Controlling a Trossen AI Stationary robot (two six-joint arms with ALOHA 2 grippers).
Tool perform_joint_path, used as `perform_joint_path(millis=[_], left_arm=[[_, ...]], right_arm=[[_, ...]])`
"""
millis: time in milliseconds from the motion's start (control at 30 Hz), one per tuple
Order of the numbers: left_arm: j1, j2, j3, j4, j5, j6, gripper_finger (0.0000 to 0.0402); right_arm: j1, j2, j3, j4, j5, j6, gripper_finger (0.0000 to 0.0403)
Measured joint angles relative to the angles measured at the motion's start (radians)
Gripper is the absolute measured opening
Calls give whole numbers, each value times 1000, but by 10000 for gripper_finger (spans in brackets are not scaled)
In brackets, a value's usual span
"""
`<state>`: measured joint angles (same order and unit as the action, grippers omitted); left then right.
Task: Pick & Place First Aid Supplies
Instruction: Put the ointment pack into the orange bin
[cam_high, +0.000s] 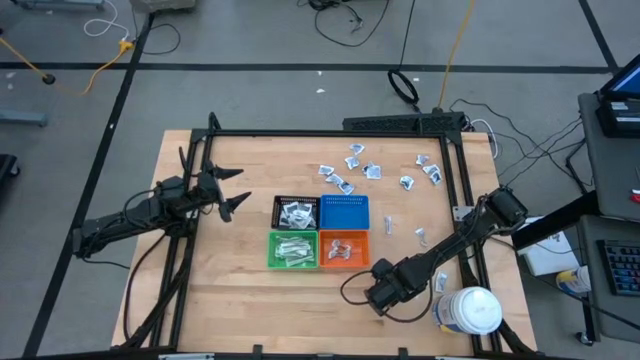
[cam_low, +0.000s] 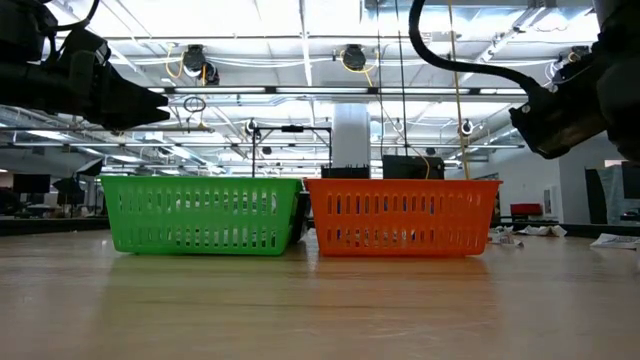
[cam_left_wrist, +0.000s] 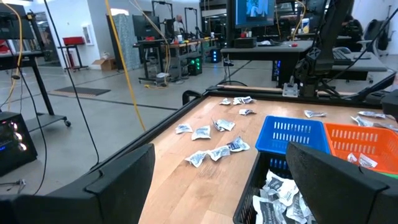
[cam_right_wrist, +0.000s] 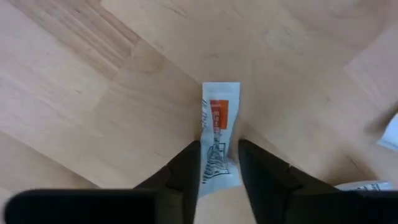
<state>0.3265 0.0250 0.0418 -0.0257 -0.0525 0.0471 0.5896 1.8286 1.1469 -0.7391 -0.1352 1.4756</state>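
Observation:
A narrow white packet (cam_right_wrist: 221, 118) with an orange mark lies on the wooden table, and my right gripper (cam_right_wrist: 219, 147) points down at it, closing on its end; in the high view my right gripper (cam_high: 380, 297) hides it, near the table's front edge, in front of the orange bin (cam_high: 345, 250). My left gripper (cam_high: 237, 200) hangs open and level left of the black bin (cam_high: 296, 212), touching nothing. Packets lie in the black, green (cam_high: 294, 250) and orange bins. Several loose packets (cam_high: 352, 165) lie at the far side. My right gripper has the narrow packet's end nearest the wrist (cam_right_wrist: 219, 158) between its two fingers, one finger beside each long edge. The fingers come from above, pointing steeply down. The packet stays flat and unbent; whether it is lifted off the wood I cannot tell.
The blue bin (cam_high: 344, 212) stands behind the orange one. A large white round jar (cam_high: 470, 310) stands at the front right, close to my right arm. Two small packets (cam_high: 405, 232) lie right of the bins. A black frame (cam_high: 330, 133) rims the table.

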Motion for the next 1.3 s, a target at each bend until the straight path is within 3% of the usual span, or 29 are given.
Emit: perform_joint_path(millis=[233,500,1033,1300], left_arm=[[0,0,0,0,0,0,365],[0,0,0,0,0,0,365],[0,0,0,0,0,0,365],[0,0,0,0,0,0,365]], right_arm=[[-7,-1,-2,-6,0,-57,10],[-36,-20,67,-138,-1,-173,3],[-152,-37,288,-490,-23,-625,1],[-212,-38,322,-554,-22,-716,0]])
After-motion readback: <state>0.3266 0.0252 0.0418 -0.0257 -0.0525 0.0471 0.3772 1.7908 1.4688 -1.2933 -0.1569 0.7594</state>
